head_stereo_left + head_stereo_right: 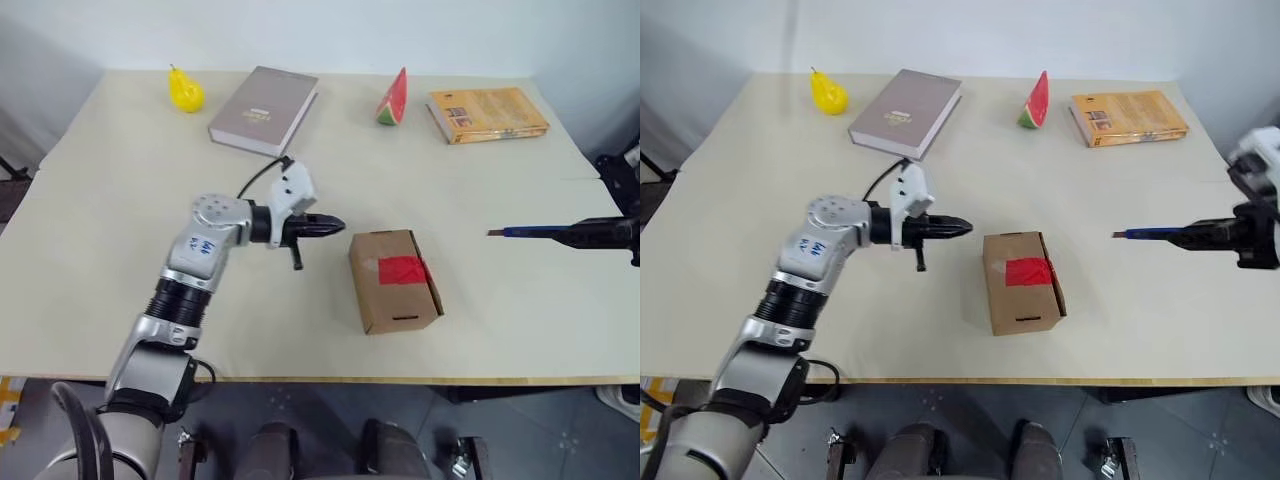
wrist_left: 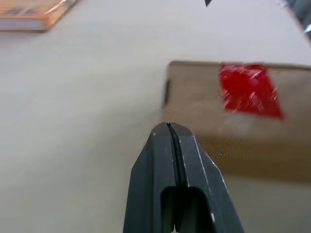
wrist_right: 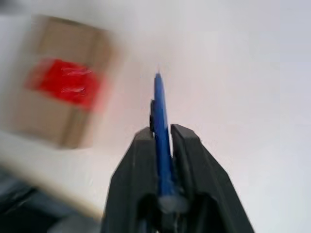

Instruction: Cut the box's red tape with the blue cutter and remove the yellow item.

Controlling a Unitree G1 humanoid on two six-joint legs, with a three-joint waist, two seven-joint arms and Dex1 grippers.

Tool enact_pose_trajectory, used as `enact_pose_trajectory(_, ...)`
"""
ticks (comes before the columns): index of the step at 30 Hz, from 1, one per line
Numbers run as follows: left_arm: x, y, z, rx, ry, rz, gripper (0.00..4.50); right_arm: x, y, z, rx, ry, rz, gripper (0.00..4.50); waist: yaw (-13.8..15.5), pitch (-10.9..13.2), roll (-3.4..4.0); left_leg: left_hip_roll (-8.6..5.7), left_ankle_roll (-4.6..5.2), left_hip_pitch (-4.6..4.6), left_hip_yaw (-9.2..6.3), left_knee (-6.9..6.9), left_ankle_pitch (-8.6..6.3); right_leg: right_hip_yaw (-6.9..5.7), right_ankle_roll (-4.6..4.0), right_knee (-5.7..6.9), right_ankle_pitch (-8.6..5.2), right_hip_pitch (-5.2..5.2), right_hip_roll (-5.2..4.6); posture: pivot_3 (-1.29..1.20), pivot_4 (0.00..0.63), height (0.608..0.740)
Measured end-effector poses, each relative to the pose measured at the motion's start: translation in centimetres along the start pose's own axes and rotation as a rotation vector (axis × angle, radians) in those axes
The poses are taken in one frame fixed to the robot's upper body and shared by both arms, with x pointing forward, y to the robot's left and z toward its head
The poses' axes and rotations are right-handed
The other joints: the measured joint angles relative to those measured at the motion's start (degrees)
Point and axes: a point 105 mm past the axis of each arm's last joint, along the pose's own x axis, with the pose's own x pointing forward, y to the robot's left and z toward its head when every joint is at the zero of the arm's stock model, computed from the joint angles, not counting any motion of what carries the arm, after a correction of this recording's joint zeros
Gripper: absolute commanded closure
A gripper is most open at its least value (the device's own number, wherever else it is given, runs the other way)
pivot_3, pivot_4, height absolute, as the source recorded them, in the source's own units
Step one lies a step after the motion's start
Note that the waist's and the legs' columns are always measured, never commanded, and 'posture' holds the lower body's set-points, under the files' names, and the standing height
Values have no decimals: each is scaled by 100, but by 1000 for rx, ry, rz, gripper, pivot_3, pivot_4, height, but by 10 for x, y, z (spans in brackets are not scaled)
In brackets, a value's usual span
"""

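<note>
Nearest us: small brown cardboard box (image 1: 394, 280) near front edge of pale table (image 1: 120, 300), flaps closed, bright red tape (image 1: 403, 269) across top. We see left gripper (image 1: 336, 226) beside box, fingers together, empty. Right gripper (image 1: 1188, 238) well apart, fingers clamped on slim blue cutter (image 1: 1148, 234). Far edge: yellow pear (image 1: 185, 90), grey book (image 1: 264, 109), watermelon slice (image 1: 393, 99), orange book (image 1: 487, 113).

My left arm (image 1: 190, 270) is silver-grey metal, built of rounded housings with a black ribbed ring between two of them. A small blue marking sits on the housing behind my wrist. A white bracket rides just behind my jaws, with a black cable looping from it. My left gripper (image 1: 325, 226) and right gripper (image 1: 1200, 236) are both matte black, tapering wedges.
</note>
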Motion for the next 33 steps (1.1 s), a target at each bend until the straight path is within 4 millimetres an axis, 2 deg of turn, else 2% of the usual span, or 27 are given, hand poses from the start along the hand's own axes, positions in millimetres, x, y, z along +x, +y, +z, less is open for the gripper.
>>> enact_pose_trajectory(1, -3, 1, -6, -7, 16, 8, 4500, 5, -6, -9, -10, -30, -19, 4337, 9, 0, 0, -1, 0, 0, -1, 6, 0, 1, 3, 6, 1, 0, -1, 0, 150, 740)
enact_pose_trajectory(5, -29, -2, -54, -98, 141, 63, 4500, 34, -35, -48, 9, -310, -201, 4337, -55, 3, 9, -5, -1, 1, 4, -4, 0, 4, 5, -3, 3, -4, -1, 0, 150, 740)
enact_pose_trajectory(7, -30, -8, -70, -165, 141, 83, 4500, 47, -41, -66, -5, -362, -284, 4337, -72, 15, 34, -6, 0, 0, 5, 3, 1, 8, 5, -1, 2, -3, -1, 0, 150, 740)
enact_pose_trajectory(10, -28, -13, -79, -202, 134, 102, 4500, 58, -37, -76, -93, -373, -298, 3367, -93, 20, 46, -6, 3, 4, 7, 5, 4, 13, 5, 3, 2, -2, -1, 0, 150, 740)
enact_pose_trajectory(14, -30, -11, -77, -191, 122, 120, 4500, 61, -31, -82, -109, -379, -258, 2000, -135, 18, 49, -6, 3, 12, 6, 2, 4, 13, 4, 4, 2, 5, -1, 0, 150, 740)
enact_pose_trajectory(18, -29, -24, -80, -242, 109, 78, 4500, 41, -23, -71, -112, -452, -165, 658, -167, 17, 52, -6, 3, 17, 4, -1, 4, 12, 4, 6, 2, 6, -1, 0, 150, 740)
enact_pose_trajectory(21, -28, -36, -79, -284, 112, 30, 4500, 29, -15, -62, -137, -431, -87, 658, -174, 17, 51, -5, 3, 28, 6, 0, 4, 17, 4, 6, 2, 18, -1, 0, 150, 740)
enact_pose_trajectory(24, -20, -40, -79, -316, 112, 26, 4500, 44, 0, -50, -206, -425, -25, 1309, -191, 17, 51, -5, 4, 40, 18, 6, 5, 33, 3, 7, 2, 24, -1, 0, 150, 740)
enact_pose_trajectory(27, 3, -50, -74, -336, 76, -7, 4500, 81, 23, -42, -335, -394, 21, 2287, -197, 17, 51, -6, 5, 52, 27, 7, 6, 46, 2, 18, 2, 25, -1, 0, 150, 740)
enact_pose_trajectory(30, 24, -55, -73, -368, 69, 3, 4500, 119, 57, -45, -432, -380, 94, 3384, -170, 17, 51, -6, 4, 53, 21, 3, 6, 42, 2, 29, 2, 22, -1, 0, 150, 740)
enact_pose_trajectory(33, 36, -55, -66, -369, 74, 20, 4500, 142, 86, -56, -465, -342, 175, 4442, -152, 17, 51, -9, 4, 51, 17, 3, 6, 40, 3, 29, 2, 22, -1, 0, 150, 740)
